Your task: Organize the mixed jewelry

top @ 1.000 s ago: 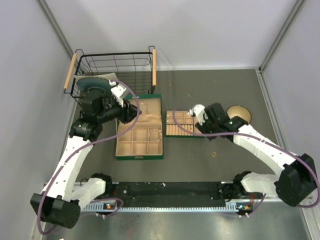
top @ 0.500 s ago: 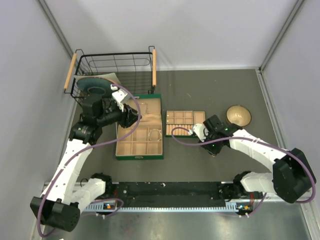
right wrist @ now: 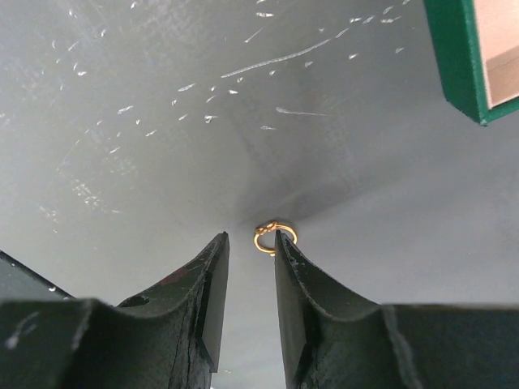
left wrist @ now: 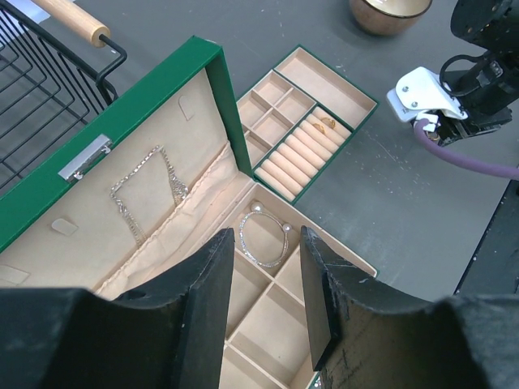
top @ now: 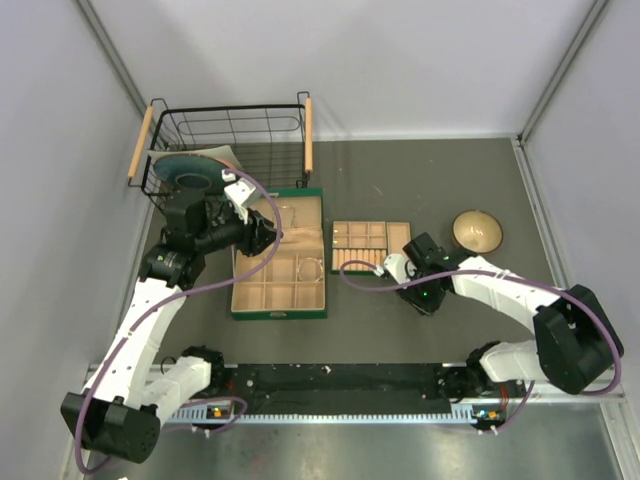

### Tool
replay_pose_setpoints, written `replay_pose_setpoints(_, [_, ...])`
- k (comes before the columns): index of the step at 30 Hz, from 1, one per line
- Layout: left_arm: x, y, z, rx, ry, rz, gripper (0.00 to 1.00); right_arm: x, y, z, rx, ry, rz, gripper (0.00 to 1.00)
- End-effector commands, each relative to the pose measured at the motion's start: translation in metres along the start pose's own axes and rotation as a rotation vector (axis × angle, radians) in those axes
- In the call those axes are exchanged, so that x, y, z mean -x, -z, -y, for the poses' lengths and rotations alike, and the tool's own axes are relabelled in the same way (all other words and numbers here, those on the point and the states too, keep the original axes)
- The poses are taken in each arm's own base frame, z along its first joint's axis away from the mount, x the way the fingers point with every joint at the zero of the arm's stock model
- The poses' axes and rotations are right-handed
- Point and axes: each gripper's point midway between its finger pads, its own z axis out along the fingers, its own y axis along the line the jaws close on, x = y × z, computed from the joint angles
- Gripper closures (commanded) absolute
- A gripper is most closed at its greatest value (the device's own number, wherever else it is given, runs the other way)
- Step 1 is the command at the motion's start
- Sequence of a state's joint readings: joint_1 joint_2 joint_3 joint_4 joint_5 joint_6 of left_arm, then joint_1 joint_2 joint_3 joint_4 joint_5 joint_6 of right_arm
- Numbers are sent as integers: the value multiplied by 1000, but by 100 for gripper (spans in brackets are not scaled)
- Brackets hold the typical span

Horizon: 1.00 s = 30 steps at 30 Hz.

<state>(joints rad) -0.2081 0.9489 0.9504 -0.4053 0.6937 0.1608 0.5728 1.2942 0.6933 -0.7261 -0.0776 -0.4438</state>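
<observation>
R gripper (right wrist: 251, 240) spread, empty | ring (right wrist: 274, 237) flat on table (right wrist: 122, 162), off-centre ahead of jaws | risk: close shoves it, no pinch

Ring (right wrist: 274, 237) on table (right wrist: 122, 121) just before the tray (right wrist: 458, 57); box (top: 279, 315) left, bowl (top: 477, 230) right

Left arm (top: 148, 312) extends along the left edge; left gripper (left wrist: 264, 235) jaws parted. Right arm (top: 503, 289) folds toward bench centre; right gripper (right wrist: 250, 237) points downward, jaws narrowly parted.

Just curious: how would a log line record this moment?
right end effector open | low over gold ring on table | not grasped yet
</observation>
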Motion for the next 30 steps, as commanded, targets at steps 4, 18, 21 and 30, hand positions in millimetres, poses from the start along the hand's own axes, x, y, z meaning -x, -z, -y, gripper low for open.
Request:
replay_pose_setpoints(4, [8,0,-4,10,-39,33,56,-2,-6,1,12,6,-10,72])
replay_pose_setpoints(18, [10,1,-3,8,-46,38,57,-7,-16,5,3,-4,-45,76])
replay_pose_setpoints(21, [10,1,-3,9,-49,39,56,-7,-18,6,3,-7,-50,78])
replay_pose_setpoints(30, [7,1,-3,9,-54,34,57,-6,-18,7,-7,-9,-46,94])
